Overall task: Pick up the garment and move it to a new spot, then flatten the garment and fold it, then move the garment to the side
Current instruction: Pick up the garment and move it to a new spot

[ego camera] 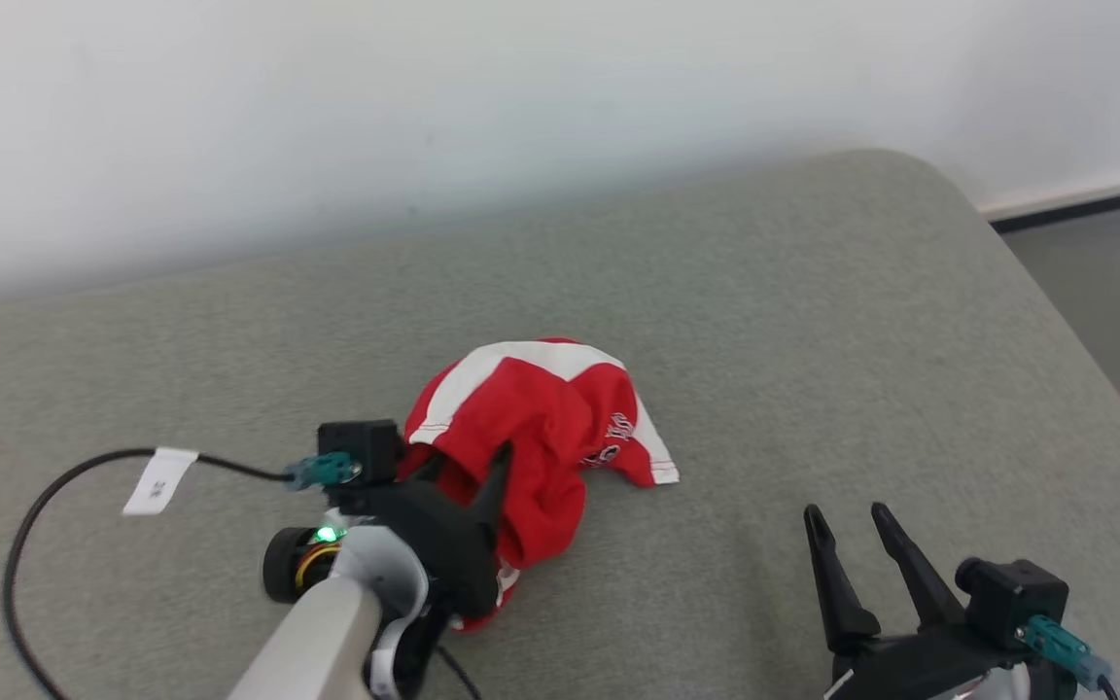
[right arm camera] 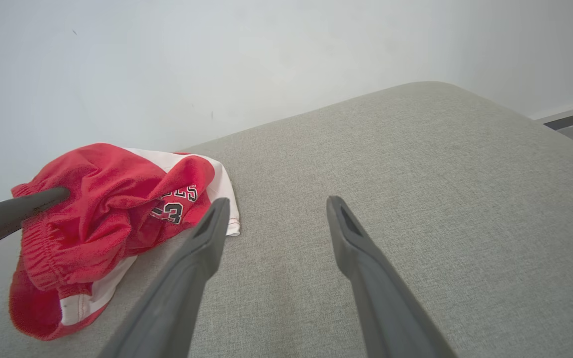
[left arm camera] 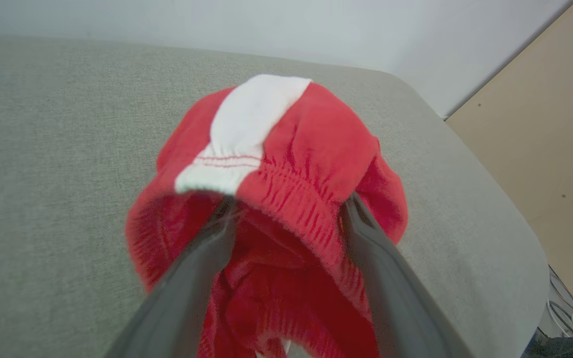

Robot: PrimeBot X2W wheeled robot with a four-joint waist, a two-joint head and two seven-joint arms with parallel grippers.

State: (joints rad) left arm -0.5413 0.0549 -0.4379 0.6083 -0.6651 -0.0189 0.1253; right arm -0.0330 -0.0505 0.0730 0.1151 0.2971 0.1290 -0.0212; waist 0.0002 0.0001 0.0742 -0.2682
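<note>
Garment [ego camera: 541, 428] lies crumpled on cushion [ego camera: 813, 321], well inside its edges.

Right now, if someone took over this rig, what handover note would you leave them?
Left end effector: open, fingers pushed into the red and white shorts, cloth bunched between them, no closed grip.
Right end effector: open, empty, to the shorts' right over the grey cushion.
Shorts: crumpled in a heap near the cushion's middle.
Done: nothing that shows; not flattened, not folded.
Left: close on the shorts, move them, flatten, fold, set aside.
</note>
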